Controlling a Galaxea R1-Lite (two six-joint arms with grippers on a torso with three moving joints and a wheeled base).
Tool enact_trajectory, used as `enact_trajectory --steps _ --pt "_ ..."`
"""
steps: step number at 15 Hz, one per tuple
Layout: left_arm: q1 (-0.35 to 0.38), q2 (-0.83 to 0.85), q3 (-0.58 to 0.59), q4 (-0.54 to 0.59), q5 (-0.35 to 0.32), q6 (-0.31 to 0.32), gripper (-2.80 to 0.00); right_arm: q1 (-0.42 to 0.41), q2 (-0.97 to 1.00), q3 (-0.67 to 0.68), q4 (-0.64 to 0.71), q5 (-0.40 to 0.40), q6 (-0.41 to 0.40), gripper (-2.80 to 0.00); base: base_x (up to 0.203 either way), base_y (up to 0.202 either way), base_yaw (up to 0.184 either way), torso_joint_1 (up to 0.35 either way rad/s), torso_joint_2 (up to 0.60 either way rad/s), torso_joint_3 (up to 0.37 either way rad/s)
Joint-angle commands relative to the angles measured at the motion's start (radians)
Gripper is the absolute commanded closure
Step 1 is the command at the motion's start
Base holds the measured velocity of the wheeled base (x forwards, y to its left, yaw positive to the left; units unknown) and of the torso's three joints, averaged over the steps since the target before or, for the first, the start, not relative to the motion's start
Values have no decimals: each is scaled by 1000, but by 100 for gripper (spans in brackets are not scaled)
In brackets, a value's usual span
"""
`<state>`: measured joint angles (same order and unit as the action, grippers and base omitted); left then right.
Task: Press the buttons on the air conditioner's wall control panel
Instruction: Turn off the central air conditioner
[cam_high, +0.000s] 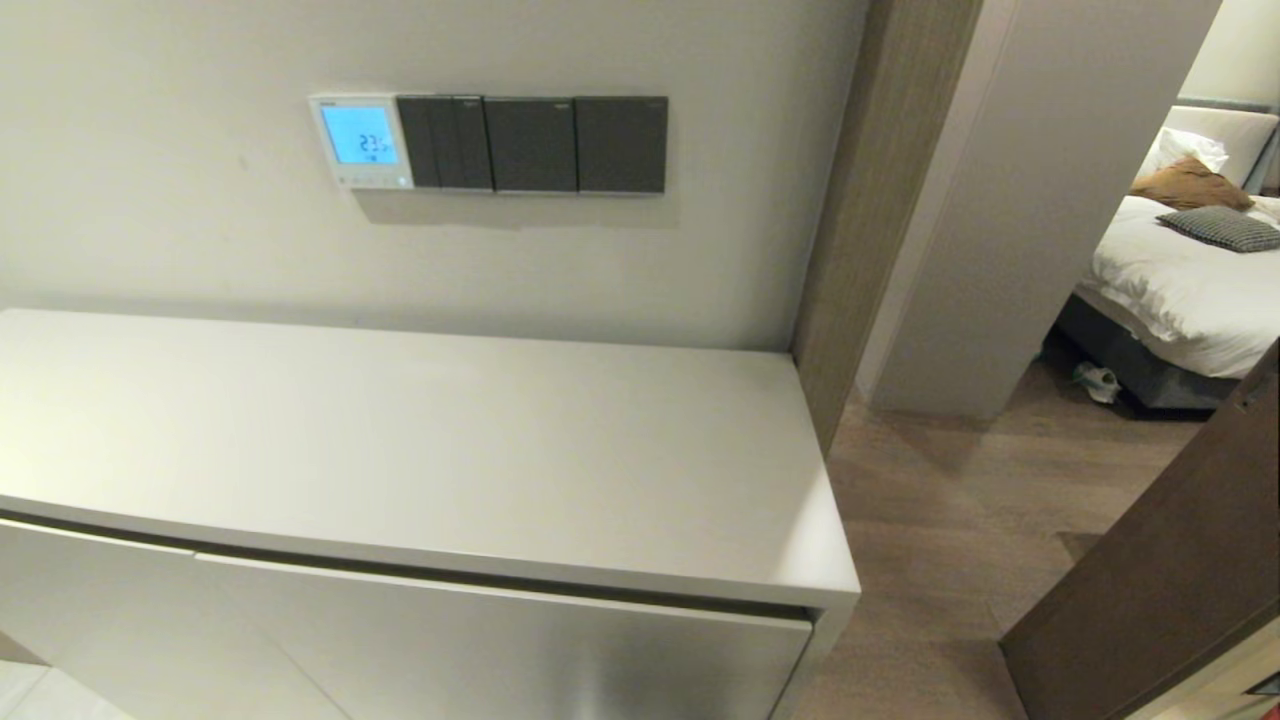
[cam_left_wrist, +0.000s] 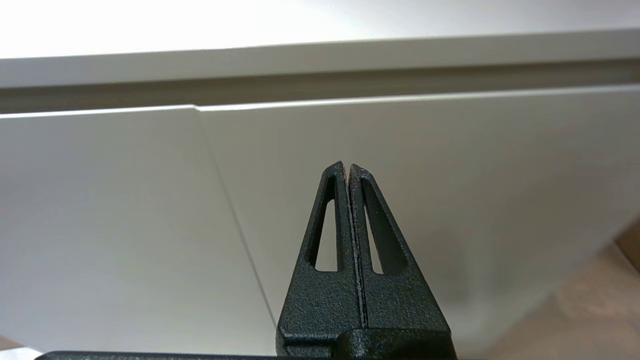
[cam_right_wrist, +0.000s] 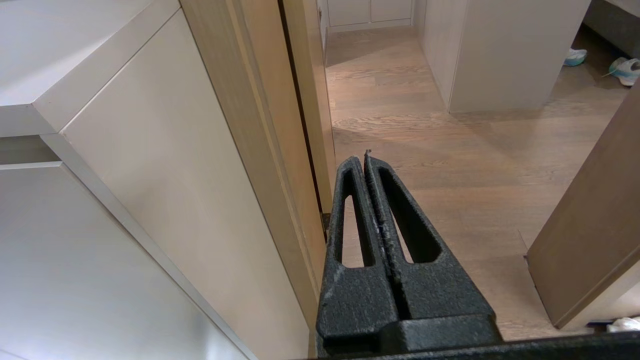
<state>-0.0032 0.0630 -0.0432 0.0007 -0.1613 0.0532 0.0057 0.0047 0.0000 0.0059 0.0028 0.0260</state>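
The air conditioner's wall control panel (cam_high: 361, 142) is a small white square on the wall above the cabinet, its screen glowing light blue with digits. The buttons (cam_high: 362, 181) form a thin pale strip along its lower edge. Neither gripper shows in the head view. My left gripper (cam_left_wrist: 347, 166) is shut and empty, low in front of the cabinet's doors. My right gripper (cam_right_wrist: 361, 157) is shut and empty, low beside the cabinet's right end, over the wooden floor.
Three dark grey switch plates (cam_high: 532, 144) adjoin the panel on its right. A white cabinet (cam_high: 420, 450) stands below against the wall. A wooden door frame (cam_high: 880, 200), an open door (cam_high: 1170, 570) and a bed (cam_high: 1190, 280) lie to the right.
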Motion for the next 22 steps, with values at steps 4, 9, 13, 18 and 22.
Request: enact_trajectory --steps 4,9,13,18,22 --pt "2 -63 8 2 36 8 0 0 1 2 0 0 0 0 0 0 0 0 0 0" --pt "1 -62 36 -13 114 14 0 0 1 2 0 0 0 0 0 0 0 0 0 0" --pt "0 -61 43 28 137 30 0 0 1 2 0 0 0 0 0 0 0 0 0 0" --pt "0 -61 43 22 137 8 0 0 1 2 0 0 0 0 0 0 0 0 0 0" --pt "0 -61 43 22 144 -18 0 0 1 2 0 0 0 0 0 0 0 0 0 0"
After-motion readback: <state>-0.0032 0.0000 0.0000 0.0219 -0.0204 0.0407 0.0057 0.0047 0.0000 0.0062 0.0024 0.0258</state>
